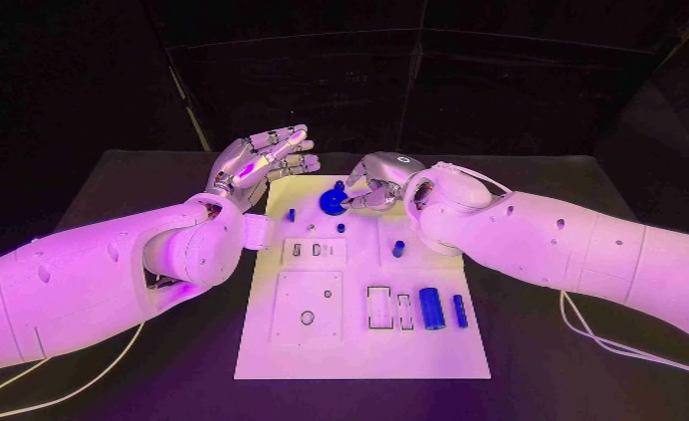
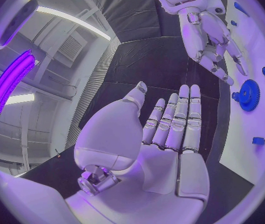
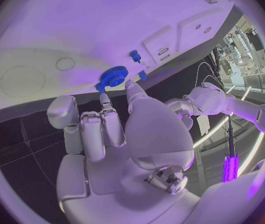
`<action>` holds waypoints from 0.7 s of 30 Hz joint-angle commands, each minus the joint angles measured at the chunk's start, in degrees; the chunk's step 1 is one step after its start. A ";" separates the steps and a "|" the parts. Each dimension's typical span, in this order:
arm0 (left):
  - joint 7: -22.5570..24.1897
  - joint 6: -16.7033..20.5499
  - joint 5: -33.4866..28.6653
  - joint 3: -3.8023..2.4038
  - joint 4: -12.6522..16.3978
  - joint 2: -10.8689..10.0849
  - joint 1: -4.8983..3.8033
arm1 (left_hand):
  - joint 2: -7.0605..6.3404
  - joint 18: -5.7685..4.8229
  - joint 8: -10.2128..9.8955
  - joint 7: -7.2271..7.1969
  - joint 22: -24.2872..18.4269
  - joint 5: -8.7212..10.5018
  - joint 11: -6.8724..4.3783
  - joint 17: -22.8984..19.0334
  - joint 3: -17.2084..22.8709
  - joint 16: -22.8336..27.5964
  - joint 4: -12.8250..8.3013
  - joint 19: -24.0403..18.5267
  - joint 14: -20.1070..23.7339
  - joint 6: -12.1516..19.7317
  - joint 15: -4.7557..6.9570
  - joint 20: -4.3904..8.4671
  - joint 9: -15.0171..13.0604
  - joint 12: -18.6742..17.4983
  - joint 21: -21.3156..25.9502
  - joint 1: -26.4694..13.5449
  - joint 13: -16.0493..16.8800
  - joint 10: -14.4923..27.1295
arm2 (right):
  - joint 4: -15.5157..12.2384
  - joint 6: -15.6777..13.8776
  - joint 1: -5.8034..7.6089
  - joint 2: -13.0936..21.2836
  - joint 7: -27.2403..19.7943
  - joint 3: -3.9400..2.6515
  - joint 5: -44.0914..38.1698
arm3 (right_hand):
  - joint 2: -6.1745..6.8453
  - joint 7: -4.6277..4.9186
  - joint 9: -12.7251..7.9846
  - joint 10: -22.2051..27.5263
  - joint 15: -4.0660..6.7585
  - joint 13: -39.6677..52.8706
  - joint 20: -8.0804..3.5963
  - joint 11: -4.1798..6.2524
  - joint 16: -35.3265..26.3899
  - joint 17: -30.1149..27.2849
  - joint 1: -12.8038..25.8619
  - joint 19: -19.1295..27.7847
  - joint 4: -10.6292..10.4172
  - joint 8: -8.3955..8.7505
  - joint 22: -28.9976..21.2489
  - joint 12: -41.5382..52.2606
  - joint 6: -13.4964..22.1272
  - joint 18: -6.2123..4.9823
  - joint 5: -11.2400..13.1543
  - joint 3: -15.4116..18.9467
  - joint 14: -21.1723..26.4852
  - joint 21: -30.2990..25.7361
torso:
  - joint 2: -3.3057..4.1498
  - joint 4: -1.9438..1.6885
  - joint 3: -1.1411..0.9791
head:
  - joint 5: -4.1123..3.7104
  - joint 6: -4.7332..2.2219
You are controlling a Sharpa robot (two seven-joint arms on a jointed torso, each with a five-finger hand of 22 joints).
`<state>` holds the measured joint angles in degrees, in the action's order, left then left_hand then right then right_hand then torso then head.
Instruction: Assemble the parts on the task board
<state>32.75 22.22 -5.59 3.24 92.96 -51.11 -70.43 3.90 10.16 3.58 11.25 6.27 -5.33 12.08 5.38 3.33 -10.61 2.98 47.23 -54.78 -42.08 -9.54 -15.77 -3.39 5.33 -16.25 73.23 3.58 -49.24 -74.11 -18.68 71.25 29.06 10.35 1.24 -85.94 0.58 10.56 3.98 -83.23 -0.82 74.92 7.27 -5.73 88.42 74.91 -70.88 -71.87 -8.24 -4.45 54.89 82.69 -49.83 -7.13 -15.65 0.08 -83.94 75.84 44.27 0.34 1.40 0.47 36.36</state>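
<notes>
The white task board [image 1: 359, 341] lies in the middle of the black table. A blue gear [image 1: 334, 202] lies flat on the board's far end. My right hand [image 1: 376, 180] hovers right behind it, thumb and fingertips [image 3: 104, 100] mostly closed at the gear's [image 3: 114, 76] rim without holding it. In the left wrist view the right hand's fingers [image 2: 214, 59] stretch toward the gear [image 2: 249, 94] with a small gap. My left hand [image 1: 259, 164] is raised beside the board's far left corner, flat and holding nothing [image 2: 169, 129].
A blue cylinder [image 1: 431, 308] and a thinner blue bar [image 1: 460, 310] lie at the board's near right, next to grey slots [image 1: 379, 307]. A blue peg [image 1: 399, 248] and small blue pegs [image 1: 341, 228] stand mid-board. Cables [image 1: 603, 336] trail on the table at right.
</notes>
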 commanded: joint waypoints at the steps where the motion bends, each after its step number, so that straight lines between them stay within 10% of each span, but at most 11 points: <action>1: 0.24 -0.72 0.45 -0.04 -0.06 -0.11 -0.09 | 0.16 0.28 -0.17 3.08 -0.04 -0.07 0.10 -0.05 0.05 0.36 -0.22 0.41 -0.53 0.38 -0.01 0.11 0.05 -0.19 0.18 0.20 0.00 0.27 | -2.03 -8.47 0.12 2.96 -10.96 -0.03 8.42 | -0.07 -0.14 0.03 0.33 -0.25 5.16 -0.07 0.29 -0.27 9.36 -1.02 0.44 0.51 0.12 -0.33 -0.32 -0.69 0.37 -0.32 -0.06 -4.80 -0.43 | -0.09 0.13 -0.01 | 0.00 -0.20; 10: 0.17 -0.85 0.45 -0.03 -0.61 -0.14 -0.07 | 0.21 0.29 -0.12 3.01 -0.15 -0.07 0.08 -0.11 0.33 0.49 -0.71 0.46 -0.59 0.05 -0.02 0.11 0.01 -0.24 0.26 0.57 0.02 0.23 | -6.09 0.56 0.14 14.43 -17.94 -0.05 21.11 | 0.44 -0.57 -0.01 1.87 0.18 3.18 -0.45 0.74 -1.29 6.84 -5.75 2.20 4.13 0.11 -3.51 -2.12 -1.67 -0.17 3.60 0.05 -4.19 -2.13 | -0.41 0.57 -0.25 | -0.66 -0.61; 21: -0.18 -2.04 0.46 -0.01 -1.55 0.68 -0.02 | 0.51 0.31 0.07 3.04 -0.38 -0.08 -0.04 -0.24 1.35 0.72 -1.96 0.69 -0.88 -1.04 0.08 0.17 -0.09 -0.11 0.39 1.44 0.06 -0.34 | -3.05 6.94 0.06 21.60 -20.18 -0.02 19.31 | 1.38 -0.92 -0.05 2.43 0.56 2.39 -0.83 1.12 -1.62 6.38 -9.13 2.60 7.28 0.21 -4.62 -2.98 -2.17 -0.29 3.36 0.60 -4.12 -2.92 | -0.93 0.98 -0.79 | -1.71 -1.10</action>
<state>32.52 21.60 -5.59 3.27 91.54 -50.55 -70.40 4.28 10.16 3.58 11.15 5.98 -5.33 12.08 5.23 4.60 -10.15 1.40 47.43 -55.20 -42.81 -9.54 -15.57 -3.40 5.33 -16.25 74.13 3.58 -49.24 -77.66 -15.40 71.25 50.51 -7.12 1.23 -67.53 2.01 9.53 3.98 -81.15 -0.60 74.93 6.45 -4.70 86.98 74.90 -79.58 -69.63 -1.28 -4.44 50.32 80.03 -51.69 -7.12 -12.07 0.72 -84.16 73.20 43.52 1.12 0.88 -1.29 35.30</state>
